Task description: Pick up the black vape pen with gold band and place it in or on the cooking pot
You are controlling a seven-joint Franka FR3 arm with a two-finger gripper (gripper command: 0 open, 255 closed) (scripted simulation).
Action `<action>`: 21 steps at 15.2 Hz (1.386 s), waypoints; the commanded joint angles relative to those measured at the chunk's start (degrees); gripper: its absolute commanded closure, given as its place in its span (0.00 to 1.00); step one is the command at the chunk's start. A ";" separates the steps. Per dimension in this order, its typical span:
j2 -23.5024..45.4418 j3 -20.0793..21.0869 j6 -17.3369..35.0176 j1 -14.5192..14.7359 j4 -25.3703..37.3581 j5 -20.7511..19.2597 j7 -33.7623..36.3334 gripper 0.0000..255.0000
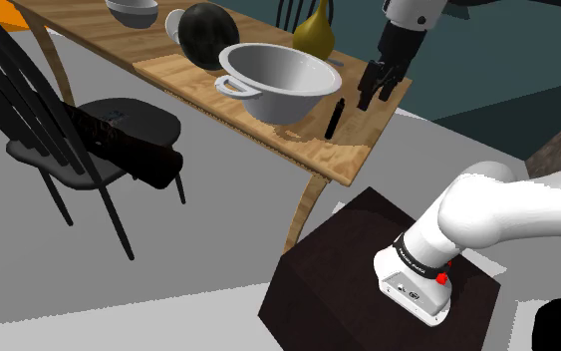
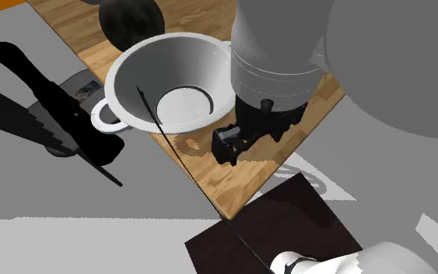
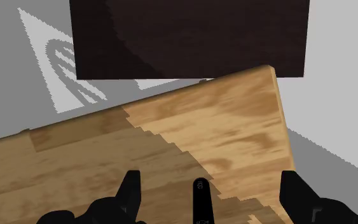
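Pincer (image 3: 210, 179) is open, fingers (image 3: 131, 189) wide apart, nothing gripped. In the wrist view the black vape pen (image 3: 201, 202) sits btwn the two fingers, roughly centred, and neither finger touches it. I can't tell from here whether it lies flat or stands up.

Shoulder view: the pen is on the wooden counter (image 1: 353, 152) near the corner closest to the stand (image 1: 348, 269). It's just off the pale pot (image 1: 288, 103), on the side facing that corner. The pot stands upright on the counter, further in from the corner. The pincer is over the counter, just beside the pen on the side away from the pot, pointing down.

Further along the counter, past the pot, there's a dark round ball (image 1: 206, 35) and an olive gourd-shaped item (image 1: 313, 33). A black chair (image 1: 109, 125) is on the floor off the counter's long edge.
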 commanded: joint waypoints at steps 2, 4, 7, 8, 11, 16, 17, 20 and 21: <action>2.11 0.04 1.65 -0.37 0.68 0.26 0.74 0.00; 6.35 0.11 4.77 -1.10 2.27 0.76 2.17 0.00; 11.93 0.11 8.46 -1.98 4.75 1.32 3.99 0.00; 11.88 0.12 9.22 -1.97 3.95 1.33 3.98 0.00; 11.83 0.18 11.52 -1.94 1.61 1.38 3.97 0.00; 11.92 0.25 14.30 -1.91 -1.09 1.45 3.96 0.00; 11.92 0.25 14.30 -1.91 -1.08 1.45 3.96 0.00; 11.92 0.25 14.30 -1.91 -1.08 1.45 3.96 0.00; 11.92 0.25 14.30 -1.91 -1.08 1.45 3.96 0.00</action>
